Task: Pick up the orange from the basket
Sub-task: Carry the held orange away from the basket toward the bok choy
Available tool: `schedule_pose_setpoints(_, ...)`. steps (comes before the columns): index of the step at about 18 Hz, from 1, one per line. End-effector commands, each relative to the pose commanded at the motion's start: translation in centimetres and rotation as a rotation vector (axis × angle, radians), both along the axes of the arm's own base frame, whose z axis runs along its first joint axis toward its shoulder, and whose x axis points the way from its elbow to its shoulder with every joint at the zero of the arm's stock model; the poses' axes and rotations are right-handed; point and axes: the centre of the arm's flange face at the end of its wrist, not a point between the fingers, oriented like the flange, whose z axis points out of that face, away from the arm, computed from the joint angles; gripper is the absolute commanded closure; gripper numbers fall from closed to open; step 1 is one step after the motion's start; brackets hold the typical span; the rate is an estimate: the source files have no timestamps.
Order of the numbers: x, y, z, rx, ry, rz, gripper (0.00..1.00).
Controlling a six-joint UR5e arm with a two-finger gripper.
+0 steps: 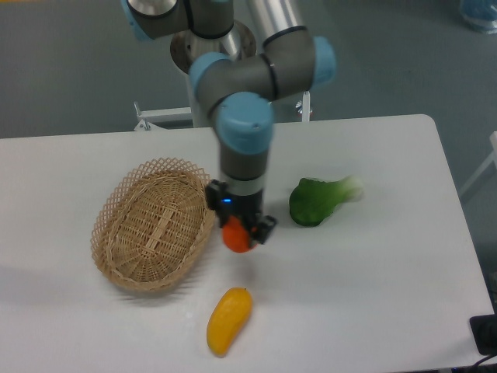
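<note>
The orange (235,237) is a small bright-orange ball held in my gripper (239,233), which is shut on it. It hangs above the white table just right of the basket (152,233), a large oval tan wicker basket with a lattice rim that holds nothing. My arm comes down from the top of the view and its wrist hides the upper part of the orange.
A yellow-orange mango-like fruit (228,320) lies near the table's front edge. A green leafy vegetable (320,200) lies to the right of my gripper. The purple-red item seen earlier is hidden behind my wrist.
</note>
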Motion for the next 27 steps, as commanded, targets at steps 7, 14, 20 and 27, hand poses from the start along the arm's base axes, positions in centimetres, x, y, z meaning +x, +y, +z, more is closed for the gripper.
schedule_pose_setpoints(7,-5.7,-4.1,-1.3,-0.016,0.009,-0.01,0.29)
schedule_pose_setpoints(14,-7.3,-3.4,-0.6,-0.031,0.039,0.005,0.32)
schedule_pose_setpoints(20,-8.3,-2.0,-0.1,-0.064,0.081,-0.001,0.32)
schedule_pose_setpoints(27,-7.9,-0.5,-0.7,-0.119,0.119,-0.02,0.31)
